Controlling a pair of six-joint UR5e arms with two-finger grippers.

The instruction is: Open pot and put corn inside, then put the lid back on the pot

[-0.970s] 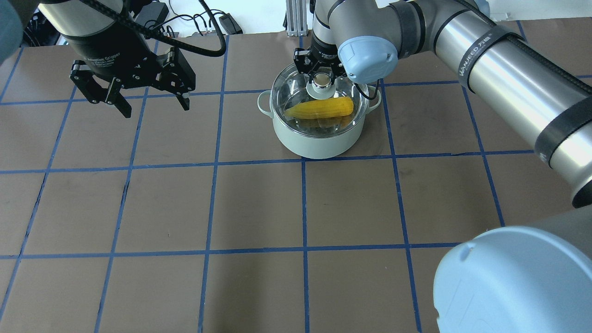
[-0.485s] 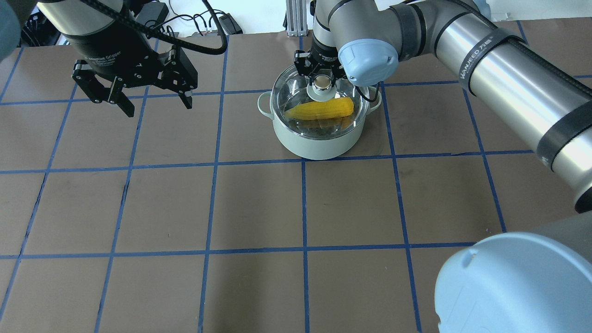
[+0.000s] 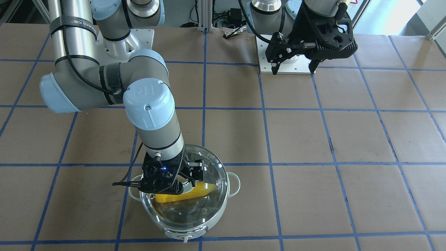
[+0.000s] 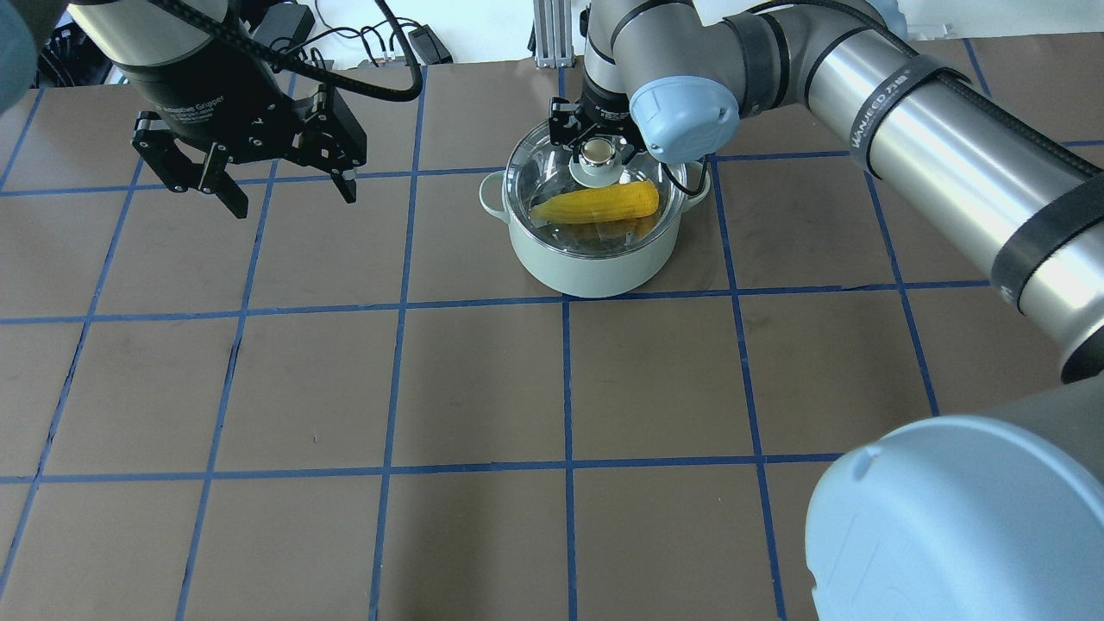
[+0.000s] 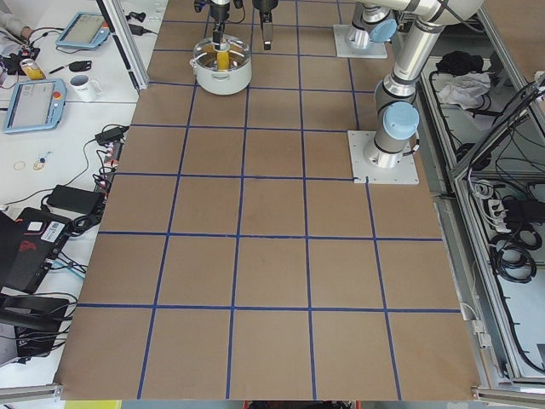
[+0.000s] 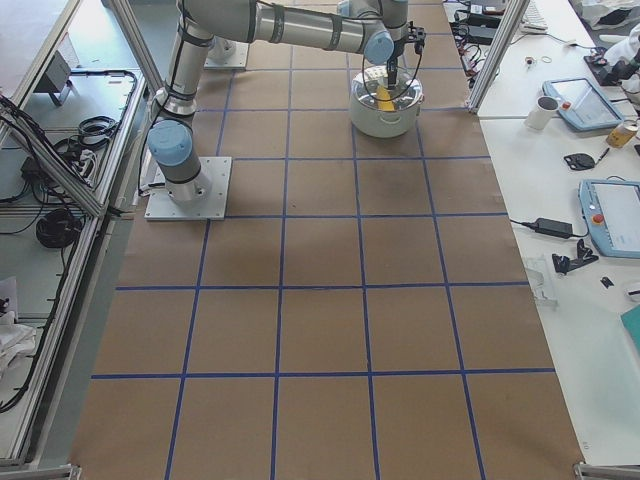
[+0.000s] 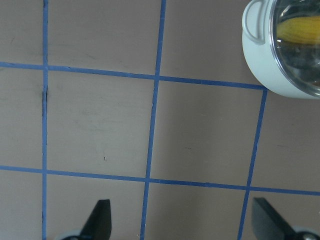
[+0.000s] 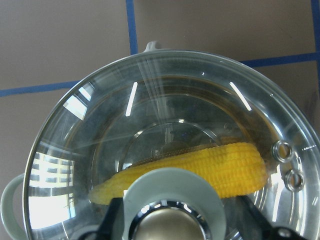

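The mint-green pot (image 4: 595, 269) stands at the far middle of the table, near and left of the middle in the front view (image 3: 209, 228). The yellow corn (image 4: 595, 203) lies inside it, seen through the glass (image 8: 225, 170). The clear lid (image 4: 535, 172) rests on the pot's rim. My right gripper (image 4: 597, 142) is open directly over the lid's knob (image 8: 170, 225), its fingers either side of the knob and apart from it. My left gripper (image 4: 289, 203) is open and empty above the table, well left of the pot.
Brown paper with a blue tape grid covers the table (image 4: 483, 388). The right arm's elbow (image 4: 949, 517) fills the overhead view's lower right corner. Cables and the arm bases lie along the far edge.
The right arm has shifted slightly over the lid, and the knob sits a touch further left. The pot, corn and left gripper have hardly moved.
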